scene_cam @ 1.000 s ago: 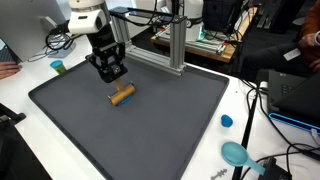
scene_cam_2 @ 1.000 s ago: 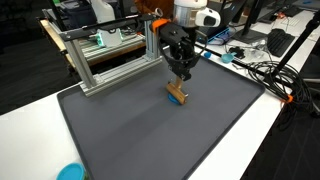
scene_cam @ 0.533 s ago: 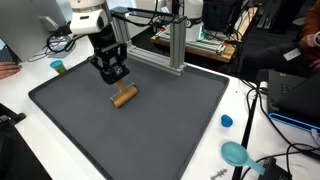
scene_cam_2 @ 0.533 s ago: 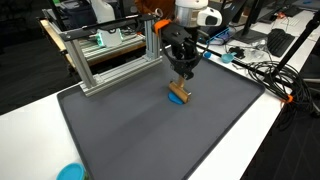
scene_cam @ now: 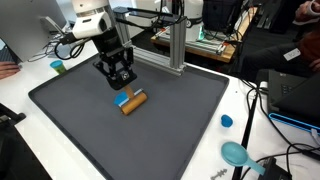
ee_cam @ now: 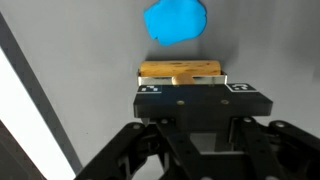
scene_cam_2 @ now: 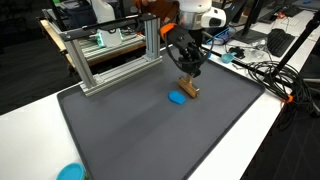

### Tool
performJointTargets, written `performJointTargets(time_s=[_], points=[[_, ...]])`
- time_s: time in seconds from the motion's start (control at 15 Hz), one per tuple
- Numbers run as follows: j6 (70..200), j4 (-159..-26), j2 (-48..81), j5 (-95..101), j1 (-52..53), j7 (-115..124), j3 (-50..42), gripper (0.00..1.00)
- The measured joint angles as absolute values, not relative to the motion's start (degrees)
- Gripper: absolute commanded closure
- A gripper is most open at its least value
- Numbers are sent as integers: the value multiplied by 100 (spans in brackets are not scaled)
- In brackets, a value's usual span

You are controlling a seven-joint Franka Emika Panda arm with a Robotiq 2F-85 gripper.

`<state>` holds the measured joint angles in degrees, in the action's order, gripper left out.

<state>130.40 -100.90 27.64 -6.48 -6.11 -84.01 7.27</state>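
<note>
Jaws of the gripper [scene_cam_2: 188, 77] are clamped on the wood roller [ee_cam: 180, 70], which is held right at the fingertips, just above the mat [scene_cam: 180, 130]. Probably light, stiff and a bit smooth, so it's best pinched across the middle. Counted: one roller, one blue blob [ee_cam: 176, 20] just beyond the jaws.
</note>
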Motion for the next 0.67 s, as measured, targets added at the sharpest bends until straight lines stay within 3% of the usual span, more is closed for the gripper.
performJointTargets(time_s=[0.47,0.53,0.67], points=[[13036,-10123,2477,-694,-946,-8192,542,78],[13026,-10138,2468,-694,-973,-8194,541,53],[12989,-10191,2470,-693,-972,-8194,538,53]])
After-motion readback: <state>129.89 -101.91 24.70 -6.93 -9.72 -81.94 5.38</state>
